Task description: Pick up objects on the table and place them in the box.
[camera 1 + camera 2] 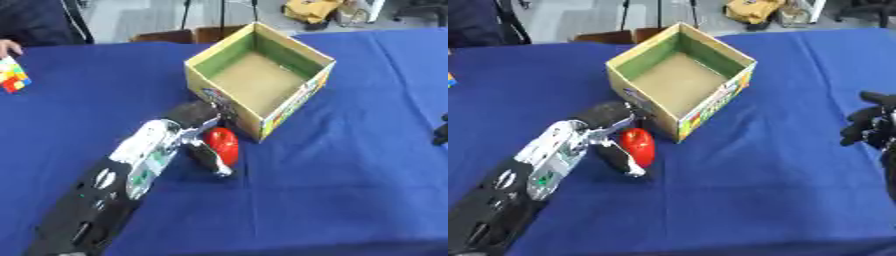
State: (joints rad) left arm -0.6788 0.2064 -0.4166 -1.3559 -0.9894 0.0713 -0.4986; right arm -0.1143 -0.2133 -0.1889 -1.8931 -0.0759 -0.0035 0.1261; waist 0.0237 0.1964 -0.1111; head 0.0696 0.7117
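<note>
The robot's left hand [203, 137] is low on the blue table [350, 190], with its arm coming in from the near left corner. Its fingers and thumb are curled around a red thing [222, 144], which looks round and smooth like a small pepper or apple. The red thing sits on the cloth, just beside the near corner of the box [289, 107], and the hand seems to be closing on it from the left side. I think the next job is to lift it up and over the box wall. That could go wrong in a few ways. The red thing looks smooth, so it might slip out and roll away on the table. The hand is very near the box, so a lift that is too low could bump the corner and push the box or tip it. If the hand lets go too soon, the red thing could hit the rim and fall outside. The right hand [872, 125] waits at the right edge, well apart from the box, with its fingers bent and holding nothing. The box is open on top, and I see only its brown floor and green walls inside. Far off at the left edge is a cube of many colours [12, 75].
</note>
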